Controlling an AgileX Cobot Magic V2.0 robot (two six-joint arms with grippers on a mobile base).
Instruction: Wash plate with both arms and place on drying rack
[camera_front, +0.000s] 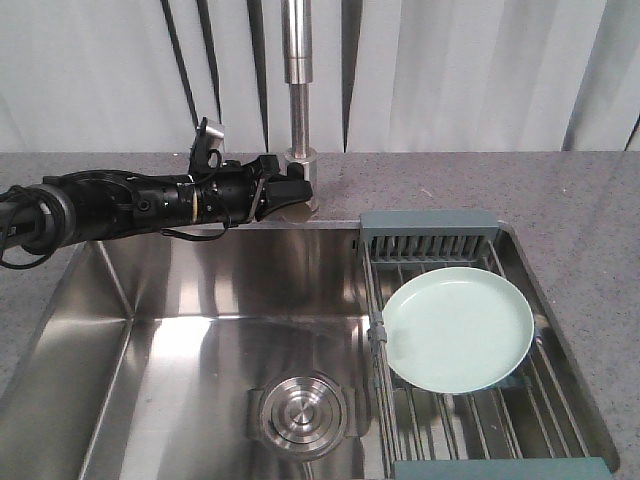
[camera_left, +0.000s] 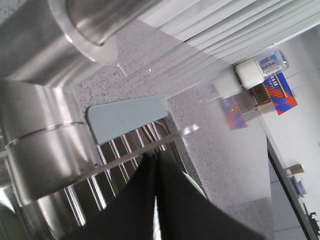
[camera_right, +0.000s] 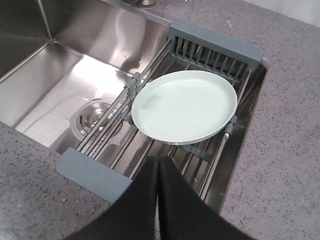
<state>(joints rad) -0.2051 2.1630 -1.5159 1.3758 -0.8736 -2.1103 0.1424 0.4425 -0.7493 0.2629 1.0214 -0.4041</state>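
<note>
Grey speckled stone surface (camera_front: 120, 165) surrounds a steel sink (camera_front: 180, 290); the round mint-green plate (camera_front: 458, 328) lies on the steel-rod drying rack (camera_front: 430, 245) at right. It looks stiff, light and slippery, best gripped at its raised rim. Both end effectors, left (camera_left: 156, 165) and right (camera_right: 158, 172), have fingers together, holding nothing.

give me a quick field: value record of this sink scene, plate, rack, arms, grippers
plate: round pale mint-green plate lying face up on the rack
rack: steel-rod drying rack with grey-blue plastic ends, spanning the right side of the steel sink basin
left arm: black left arm reaching over the sink's back edge; left gripper by the steel tap's base
left gripper state: shut, empty
right gripper: right gripper hovers near the plate, shut, empty
drain: round steel strainer in the basin floor
</note>
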